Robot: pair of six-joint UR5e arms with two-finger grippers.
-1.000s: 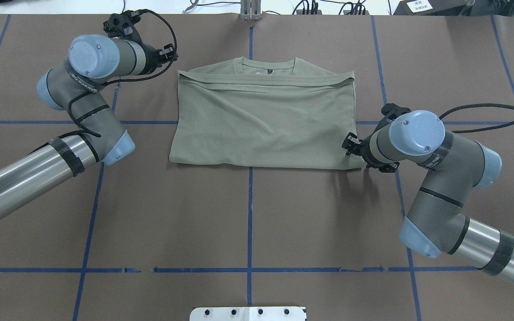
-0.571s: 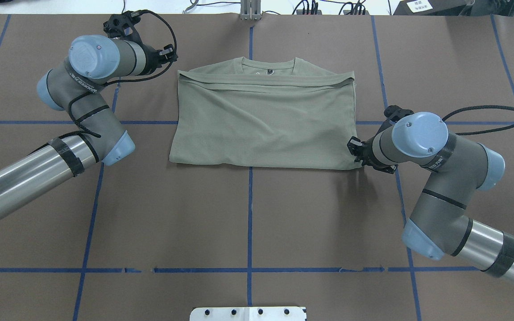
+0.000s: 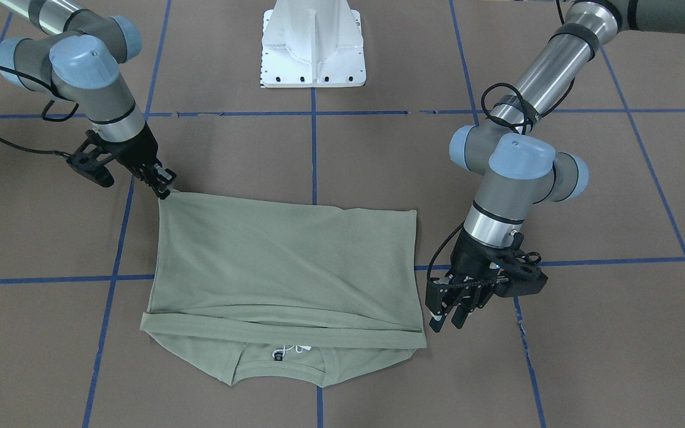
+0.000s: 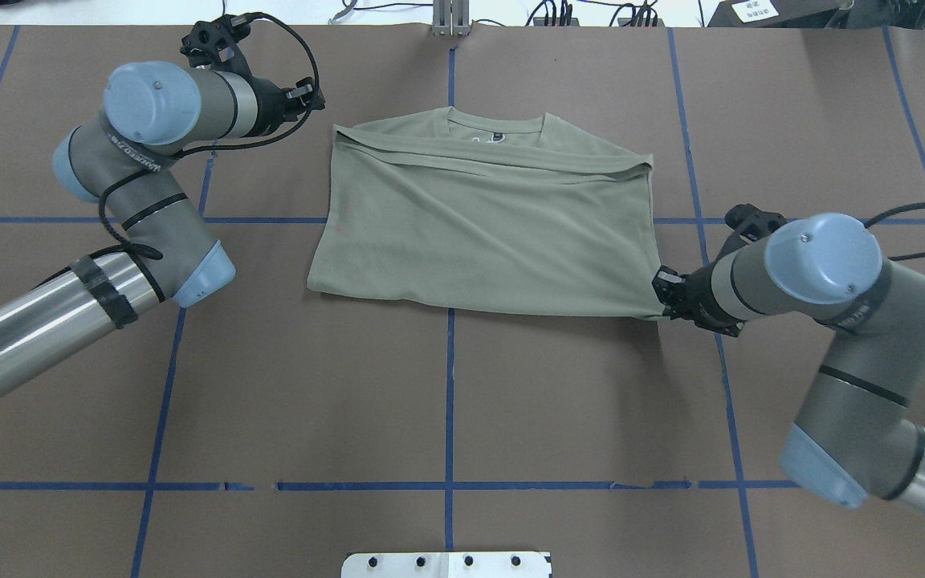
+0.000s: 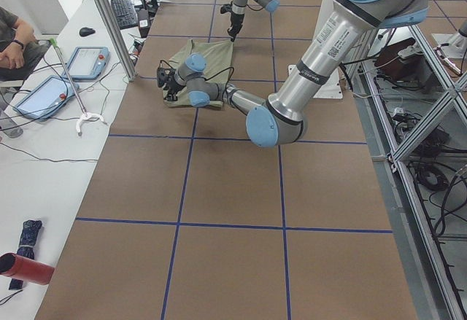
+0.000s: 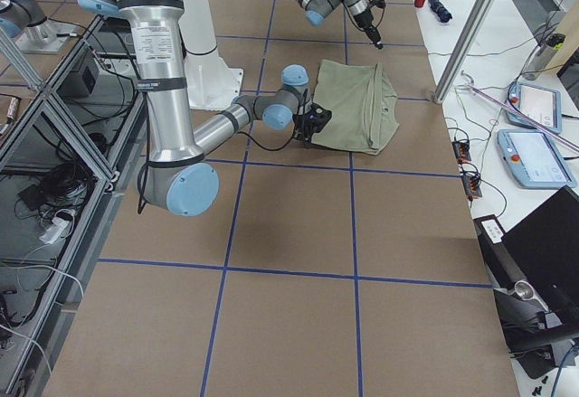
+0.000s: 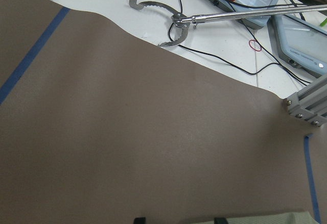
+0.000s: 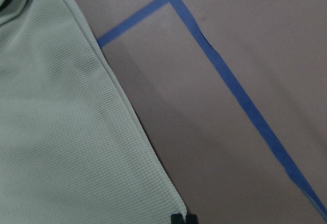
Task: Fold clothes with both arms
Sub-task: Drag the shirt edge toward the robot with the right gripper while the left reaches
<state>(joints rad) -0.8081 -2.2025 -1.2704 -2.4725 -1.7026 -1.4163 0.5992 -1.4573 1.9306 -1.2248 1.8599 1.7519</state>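
Observation:
The sage-green shirt point(image 4: 486, 225) lies folded into a rectangle on the brown table, collar at the far edge point(image 3: 283, 362). My right gripper point(image 4: 663, 295) is shut on the shirt's near right corner, low on the table; it also shows in the front view point(image 3: 163, 185). The right wrist view shows the hem point(image 8: 61, 132) running down to the closed fingertips point(image 8: 177, 219). My left gripper point(image 4: 316, 98) is open and empty, just left of the shirt's far left corner point(image 3: 446, 318). In the left wrist view only a sliver of the shirt point(image 7: 286, 218) shows.
The white pedestal base point(image 3: 313, 47) stands at the robot's side of the table. Blue tape lines point(image 4: 450, 401) grid the brown table. An aluminium post point(image 4: 450, 20) stands at the far edge. Teach pendants point(image 7: 301, 35) and a grabber tool point(image 7: 168, 25) lie on the white bench beyond.
My right gripper has moved right and a little nearer, dragging the shirt's corner with it; the whole shirt has shifted right. The left arm has shifted slightly, its gripper still beside the far left corner.

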